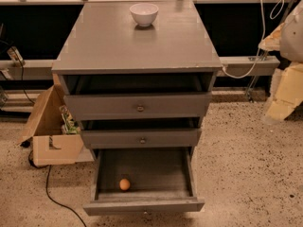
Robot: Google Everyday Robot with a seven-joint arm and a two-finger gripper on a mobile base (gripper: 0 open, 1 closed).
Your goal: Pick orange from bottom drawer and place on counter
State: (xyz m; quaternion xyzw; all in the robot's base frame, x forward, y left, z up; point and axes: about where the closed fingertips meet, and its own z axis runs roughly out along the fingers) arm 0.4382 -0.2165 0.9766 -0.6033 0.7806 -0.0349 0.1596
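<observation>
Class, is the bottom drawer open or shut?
Open: the bottom drawer is pulled out, dark inside showing, the orange lying near its front. The pincer is at the picture's right edge, away from it.

Arm [294, 32]: pale, at the right edge of the view, partly cut off. End effector [278, 109]: below the arm, held in the air, angled down and left.

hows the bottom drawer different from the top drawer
The bottom drawer is pulled far out with the orange inside; the top drawer only a little. The top drawer has a round knob; the bottom drawer's just shows at its front's lower edge. Both are grey. The gripper is at the right edge, clear of both.
</observation>
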